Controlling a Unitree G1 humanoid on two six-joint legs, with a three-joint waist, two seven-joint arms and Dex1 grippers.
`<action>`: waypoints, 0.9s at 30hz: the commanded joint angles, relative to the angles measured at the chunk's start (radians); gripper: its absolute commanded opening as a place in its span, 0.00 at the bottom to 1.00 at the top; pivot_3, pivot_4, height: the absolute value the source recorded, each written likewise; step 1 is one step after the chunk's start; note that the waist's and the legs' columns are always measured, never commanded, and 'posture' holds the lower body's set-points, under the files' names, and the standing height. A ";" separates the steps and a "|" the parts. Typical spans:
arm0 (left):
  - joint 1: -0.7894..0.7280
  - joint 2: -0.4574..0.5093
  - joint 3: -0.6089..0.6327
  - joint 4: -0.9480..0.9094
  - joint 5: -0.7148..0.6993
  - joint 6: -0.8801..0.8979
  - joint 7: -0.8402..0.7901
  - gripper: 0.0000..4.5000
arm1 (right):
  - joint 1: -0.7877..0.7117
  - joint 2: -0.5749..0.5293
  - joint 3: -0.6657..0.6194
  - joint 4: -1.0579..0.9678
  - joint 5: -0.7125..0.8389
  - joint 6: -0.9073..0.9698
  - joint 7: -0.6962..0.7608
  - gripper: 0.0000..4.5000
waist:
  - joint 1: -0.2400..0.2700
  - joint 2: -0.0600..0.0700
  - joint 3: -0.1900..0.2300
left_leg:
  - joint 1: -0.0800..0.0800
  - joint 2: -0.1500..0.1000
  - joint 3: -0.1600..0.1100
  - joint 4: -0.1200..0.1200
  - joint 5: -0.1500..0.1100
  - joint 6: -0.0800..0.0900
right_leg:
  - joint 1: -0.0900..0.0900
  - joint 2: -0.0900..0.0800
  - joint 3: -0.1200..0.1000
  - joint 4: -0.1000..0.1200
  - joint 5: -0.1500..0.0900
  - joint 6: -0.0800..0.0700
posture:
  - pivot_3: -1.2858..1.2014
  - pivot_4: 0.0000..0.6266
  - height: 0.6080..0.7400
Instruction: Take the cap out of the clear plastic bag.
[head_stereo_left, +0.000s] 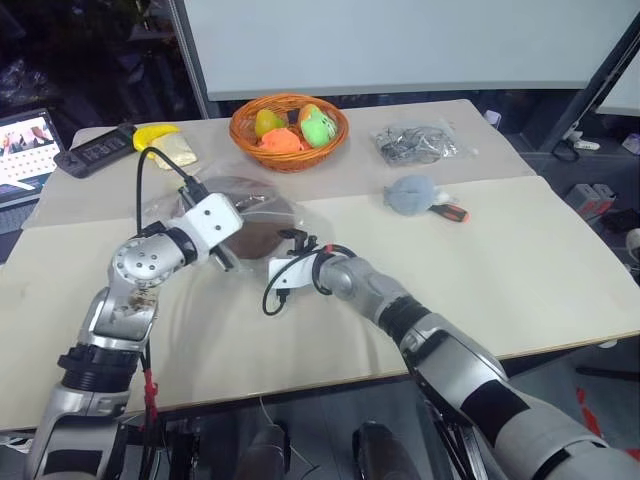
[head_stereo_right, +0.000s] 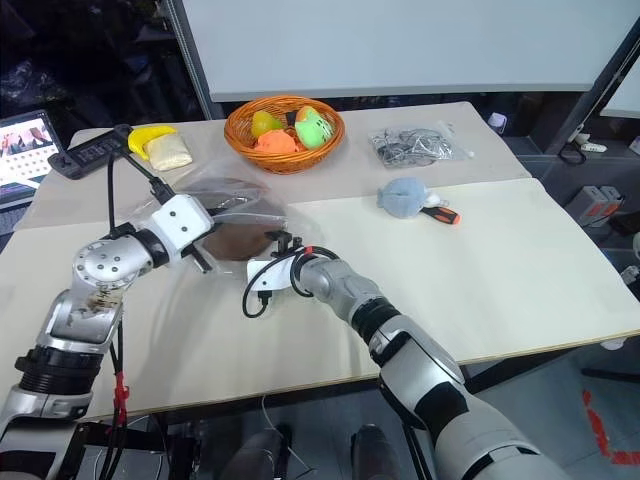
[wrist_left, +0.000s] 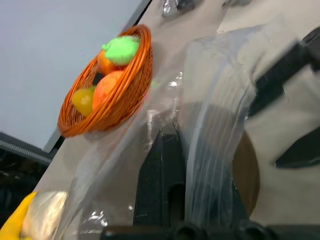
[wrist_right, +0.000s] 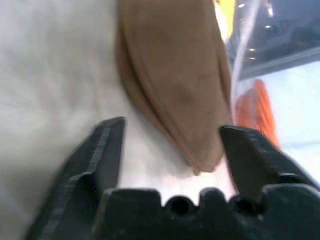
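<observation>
Left end effector (wrist_left: 172, 170) pinches clear plastic bag (wrist_left: 210, 100); cap (wrist_right: 175, 75) inside

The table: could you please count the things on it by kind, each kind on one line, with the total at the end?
Baskets: 1, the orange basket holding fruit
Clear bags: 2, the clear plastic bag and the small bag of metal parts
Caps: 1, the brown cap
Fuzzy lumps: 1, the blue-grey lump
Yellow items: 1, the banana-like piece
Remotes: 1, the black remote
Screwdrivers: 1, the one with the orange-black handle
Beige items: 1, the bread-like piece
Total: 9

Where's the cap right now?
Head views: the cap lies mid-table, in the clear plastic bag, between both grippers, nearer the robot than the fruit basket.
</observation>
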 joint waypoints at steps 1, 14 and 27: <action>-0.019 0.028 0.033 -0.006 -0.018 -0.006 -0.021 0.00 | -0.071 0.067 0.008 0.055 -0.022 0.002 -0.076 0.99 | 0.000 0.000 0.000 | 0.001 0.000 0.000 -0.001 0.000 0.000 | 0.000 0.000 0.000 0.000 0.000 0.000 | 0.52 0.24 1.00; -0.053 0.017 0.006 -0.010 -0.013 -0.002 -0.039 0.00 | -0.173 0.239 0.035 0.291 -0.060 0.097 -0.252 0.99 | 0.005 0.000 0.000 | 0.001 0.000 0.000 -0.006 0.001 -0.002 | -0.003 0.000 0.000 0.001 0.000 -0.001 | 0.52 0.24 1.00; -0.066 0.013 0.000 -0.013 -0.010 0.005 -0.052 0.00 | -0.154 0.328 0.082 0.329 -0.083 0.088 -0.250 0.94 | 0.004 0.000 0.000 | 0.004 0.000 0.000 -0.006 0.002 -0.002 | -0.002 0.000 0.000 0.002 0.000 -0.001 | 0.52 0.24 1.00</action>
